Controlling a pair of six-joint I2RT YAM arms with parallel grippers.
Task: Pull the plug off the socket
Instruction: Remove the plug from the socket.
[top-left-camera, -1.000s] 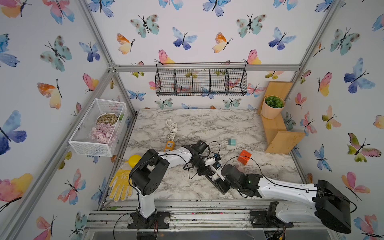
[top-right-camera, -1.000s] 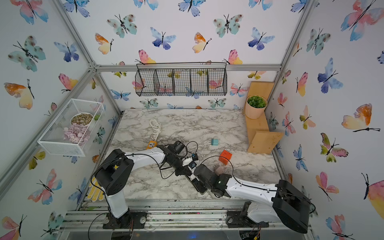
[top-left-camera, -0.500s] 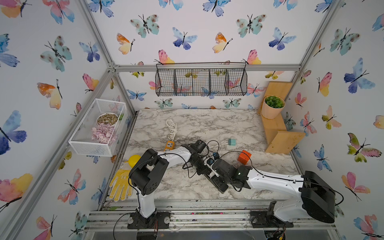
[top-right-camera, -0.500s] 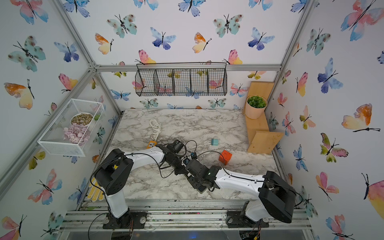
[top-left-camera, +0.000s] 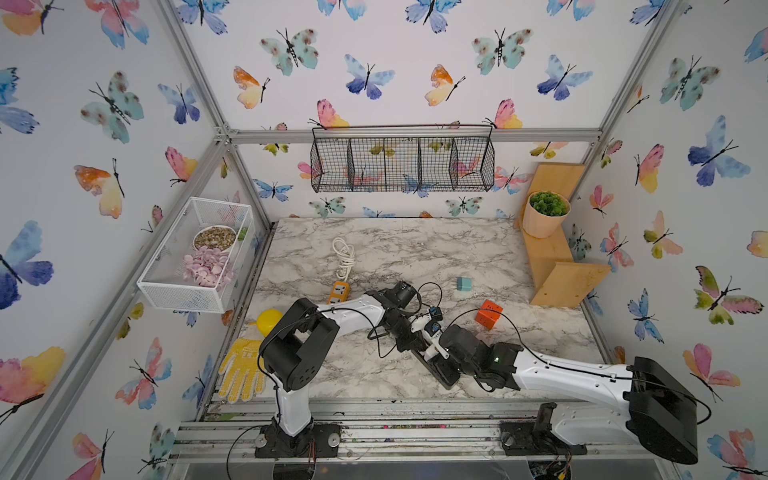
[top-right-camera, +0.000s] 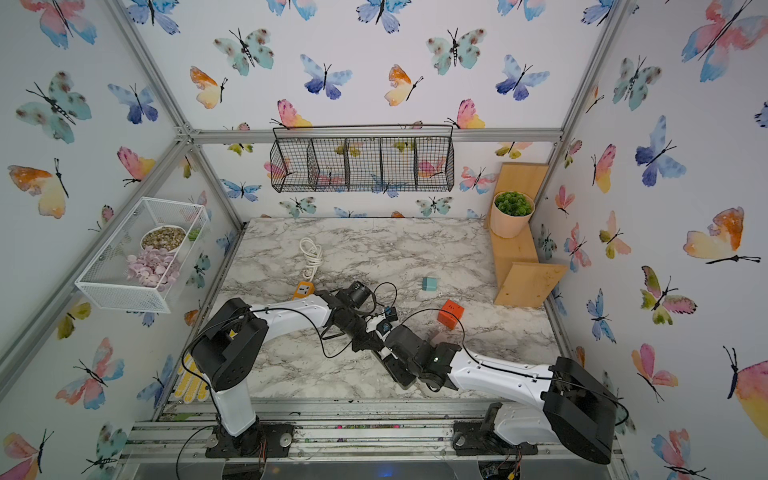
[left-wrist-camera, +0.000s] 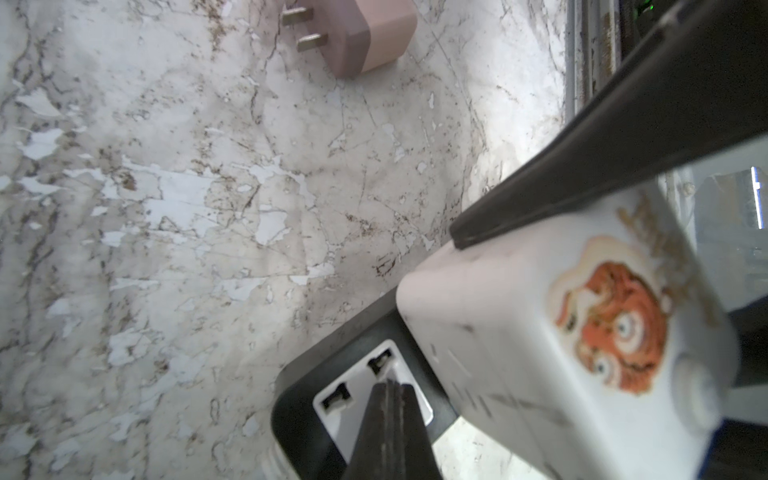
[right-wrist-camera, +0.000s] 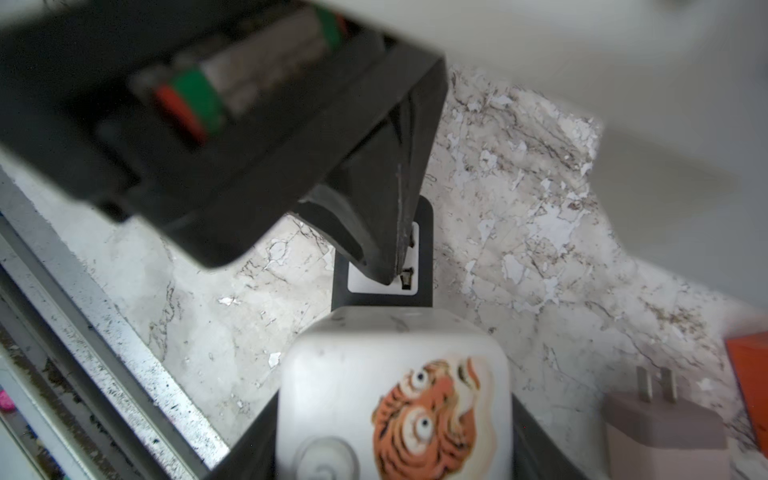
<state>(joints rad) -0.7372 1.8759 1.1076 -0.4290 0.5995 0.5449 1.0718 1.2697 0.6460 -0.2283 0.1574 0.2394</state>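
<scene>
The socket (left-wrist-camera: 299, 399) is a black power strip with white outlets lying near the table's front edge, seen in a top view as a dark bar (top-left-camera: 444, 376). A white plug (right-wrist-camera: 390, 399) with an orange tiger sticker stands on it, also in the left wrist view (left-wrist-camera: 540, 332). My right gripper (right-wrist-camera: 392, 432) is shut on the plug, one black finger (left-wrist-camera: 623, 137) flat against each side. My left gripper (left-wrist-camera: 390, 386) is shut with nothing in it, its tip (right-wrist-camera: 395, 278) pressed on the outlet face beside the plug. In a top view both grippers meet over the strip, left (top-left-camera: 415, 345) and right (top-left-camera: 441, 354).
A loose pink plug (right-wrist-camera: 665, 432) lies on the marble beside the strip. An orange cube (top-left-camera: 489, 313) and a teal cube (top-left-camera: 464, 284) sit further back. An orange socket with a white cable (top-left-camera: 338, 293), a yellow ball (top-left-camera: 269, 322) and a glove (top-left-camera: 243, 368) lie left. The metal rail (right-wrist-camera: 104, 374) runs close by.
The right arm's rear part swung in toward the middle and back out. Both grippers, the plug and the strip stay in the same place.
</scene>
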